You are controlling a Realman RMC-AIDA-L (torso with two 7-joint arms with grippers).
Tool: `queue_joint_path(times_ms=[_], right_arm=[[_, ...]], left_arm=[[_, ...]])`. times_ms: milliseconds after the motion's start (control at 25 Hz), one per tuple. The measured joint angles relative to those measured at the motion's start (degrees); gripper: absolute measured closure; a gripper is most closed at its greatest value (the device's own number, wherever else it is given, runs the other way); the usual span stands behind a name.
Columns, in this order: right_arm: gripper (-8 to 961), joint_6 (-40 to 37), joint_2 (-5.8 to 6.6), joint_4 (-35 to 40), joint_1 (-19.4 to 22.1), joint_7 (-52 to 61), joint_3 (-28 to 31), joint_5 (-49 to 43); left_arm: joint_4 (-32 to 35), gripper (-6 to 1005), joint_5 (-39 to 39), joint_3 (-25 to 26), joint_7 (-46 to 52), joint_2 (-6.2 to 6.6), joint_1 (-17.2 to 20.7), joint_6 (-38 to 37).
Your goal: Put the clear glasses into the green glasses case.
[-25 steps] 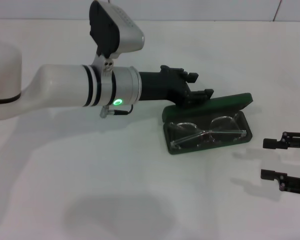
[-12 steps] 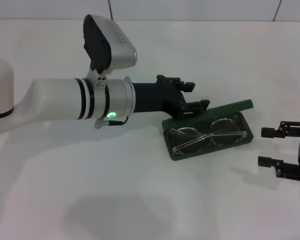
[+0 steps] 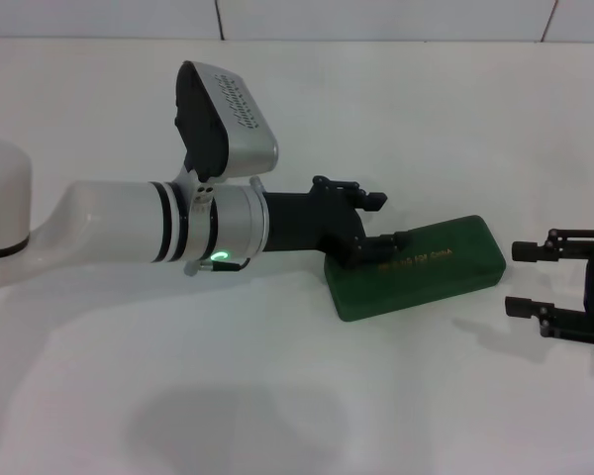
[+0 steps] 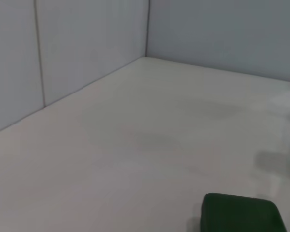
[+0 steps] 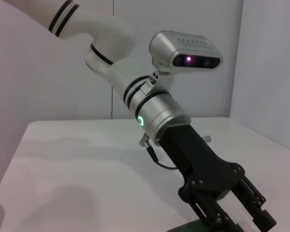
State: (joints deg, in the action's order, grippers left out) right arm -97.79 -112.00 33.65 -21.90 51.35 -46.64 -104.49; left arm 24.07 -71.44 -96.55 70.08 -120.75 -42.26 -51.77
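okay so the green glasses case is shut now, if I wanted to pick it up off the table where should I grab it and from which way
Grip the green glasses case across its short width near the middle, coming straight down from above. It lies flat and closed, lid up, so its long sides are exposed. The left gripper sits over its left end; the open right gripper waits just off its right end.

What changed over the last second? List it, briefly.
The green case went from open, with the clear glasses showing inside, to shut; its lid came down under the left end effector, hiding the glasses. The right end effector stayed open beside the case, barely shifting.
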Motion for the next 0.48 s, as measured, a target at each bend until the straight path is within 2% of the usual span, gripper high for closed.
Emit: queue_joint_path(times_ms=[120, 240, 320, 480], right_arm=[[388, 0.13, 0.12, 0.00, -0.24, 0.06, 0.16, -0.32], [385, 0.16, 0.26, 0.07, -0.16, 0.07, 0.38, -0.29], [384, 0.06, 0.28, 0.27, 0.05, 0.05, 0.82, 0.41], [381, -0.81, -0.22, 0.21, -0.04, -0.13, 5.25, 2.91]], left_arm=[[0.00, 405, 2.28, -0.86, -1.06, 0.04, 0.07, 0.01], [0.03, 406, 7.99, -0.85, -4.61, 0.11, 0.81, -0.80], [0.06, 406, 13.35, -0.60, -8.67, 0.32, 2.07, -3.45], [0.11, 407, 23.78, 1.99, -17.67, 1.11, 6.23, -15.90]])
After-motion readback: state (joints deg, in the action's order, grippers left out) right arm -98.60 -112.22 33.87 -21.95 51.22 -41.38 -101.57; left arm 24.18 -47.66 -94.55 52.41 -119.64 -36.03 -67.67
